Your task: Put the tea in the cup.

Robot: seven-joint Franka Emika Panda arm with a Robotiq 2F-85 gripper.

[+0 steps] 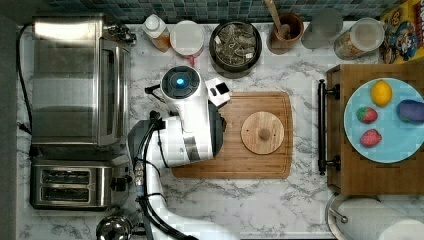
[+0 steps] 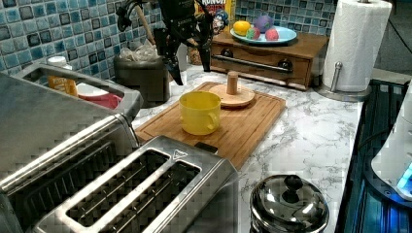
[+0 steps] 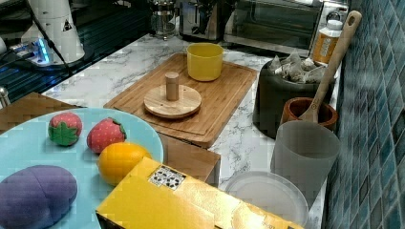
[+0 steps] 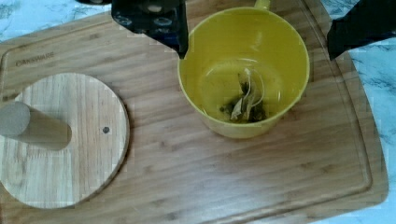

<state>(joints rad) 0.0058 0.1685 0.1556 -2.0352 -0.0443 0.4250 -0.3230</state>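
Black gripper (image 4: 254,32) fingers (image 4: 154,21), spread wide and holding nothing, hang above a yellow cup (image 4: 243,70) standing on the wooden cutting board (image 4: 187,168). One tea sachet (image 4: 245,100) lies inside the cup; more sachets (image 3: 296,67) fill the dark canister (image 3: 274,98). Round wooden lid (image 4: 60,140) rests beside the cup.
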